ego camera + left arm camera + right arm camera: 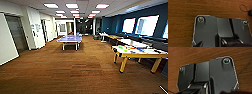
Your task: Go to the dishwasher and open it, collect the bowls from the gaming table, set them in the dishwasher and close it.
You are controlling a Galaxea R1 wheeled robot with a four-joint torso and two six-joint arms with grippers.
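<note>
The gaming table (140,55), white-topped with a yellow edge and yellow legs, stands ahead on the right in the head view. On its near-left end lies a lime-green bowl (120,46), with a smaller green patch (125,50) just beside it, likely the second bowl. Other small coloured items are scattered over the top. The dishwasher is out of view. Both wrist views look down at brown wooden floor past the robot's dark plate.
A blue table-tennis table (70,38) stands mid-hall ahead. More tables (128,42) line the dark blue window wall on the right. A grey door (16,32) and white walls run along the left. A thin black cable (243,8) loops on the floor.
</note>
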